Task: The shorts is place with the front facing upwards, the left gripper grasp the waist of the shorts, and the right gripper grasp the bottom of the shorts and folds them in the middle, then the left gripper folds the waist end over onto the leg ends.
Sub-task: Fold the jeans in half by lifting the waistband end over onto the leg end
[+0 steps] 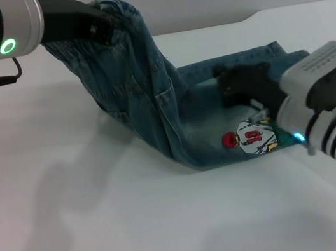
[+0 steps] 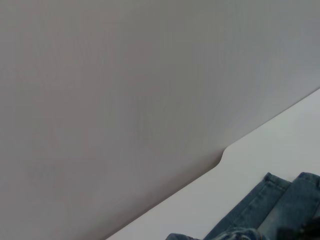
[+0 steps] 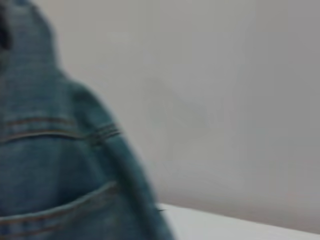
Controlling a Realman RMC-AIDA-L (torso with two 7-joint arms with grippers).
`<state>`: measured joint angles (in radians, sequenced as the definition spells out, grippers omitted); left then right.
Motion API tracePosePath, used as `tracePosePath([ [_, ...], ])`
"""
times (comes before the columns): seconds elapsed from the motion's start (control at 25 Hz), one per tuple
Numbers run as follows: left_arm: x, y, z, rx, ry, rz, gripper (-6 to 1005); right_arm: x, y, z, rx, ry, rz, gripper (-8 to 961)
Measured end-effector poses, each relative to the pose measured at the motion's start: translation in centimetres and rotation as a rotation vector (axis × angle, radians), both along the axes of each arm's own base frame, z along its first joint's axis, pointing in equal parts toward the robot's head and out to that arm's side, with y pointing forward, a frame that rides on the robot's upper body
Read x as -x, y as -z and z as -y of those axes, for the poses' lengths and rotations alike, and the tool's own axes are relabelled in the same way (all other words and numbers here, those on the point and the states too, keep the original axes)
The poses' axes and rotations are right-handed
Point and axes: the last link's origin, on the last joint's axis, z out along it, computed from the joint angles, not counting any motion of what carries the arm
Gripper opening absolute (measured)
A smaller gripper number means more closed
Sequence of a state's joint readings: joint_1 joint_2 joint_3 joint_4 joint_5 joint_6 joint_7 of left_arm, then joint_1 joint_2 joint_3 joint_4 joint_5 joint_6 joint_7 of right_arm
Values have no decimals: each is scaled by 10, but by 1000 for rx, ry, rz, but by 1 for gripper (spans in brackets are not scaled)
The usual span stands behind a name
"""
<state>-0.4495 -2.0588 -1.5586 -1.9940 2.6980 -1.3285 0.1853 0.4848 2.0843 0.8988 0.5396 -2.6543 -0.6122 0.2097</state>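
Denim hangs from my left gripper (image 1: 99, 22), which is clamped on the waist of the shorts (image 1: 112, 12) and holds that ruffled end high above the far left part of the table (image 1: 109, 238). From there the shorts (image 1: 150, 96) drape down in a steep sheet to the tabletop, where the leg ends (image 1: 246, 131) lie flat toward the right edge, the cartoon print (image 1: 251, 137) facing up. My right gripper (image 1: 245, 83) sits low over those legs, its jaws shut, but I cannot tell whether they grip cloth. My judgement: the fabric is soft yet fairly heavy, so it sags and creases under its own weight instead of holding a shape. The gathered waistband is the thick, grippy place to hold; the flat hems are thinner and could slip. Carrying the waist across to the hems should lay the fold.
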Motion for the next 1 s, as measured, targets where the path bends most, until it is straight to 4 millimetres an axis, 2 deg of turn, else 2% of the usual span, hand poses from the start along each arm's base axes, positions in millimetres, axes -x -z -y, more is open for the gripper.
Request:
tracePosePath([
  [0.24,-3,0,1,4,7,0,41,-12,-3,-4,-7,63,3,-2],
  [0.52,-7,-3,0,3,13,-1,41,-17,2,-4,15,89,18,-1],
  [1.0,-28,1,-1,13,81,14,42,-1,12,-12,85,76,9,-1],
])
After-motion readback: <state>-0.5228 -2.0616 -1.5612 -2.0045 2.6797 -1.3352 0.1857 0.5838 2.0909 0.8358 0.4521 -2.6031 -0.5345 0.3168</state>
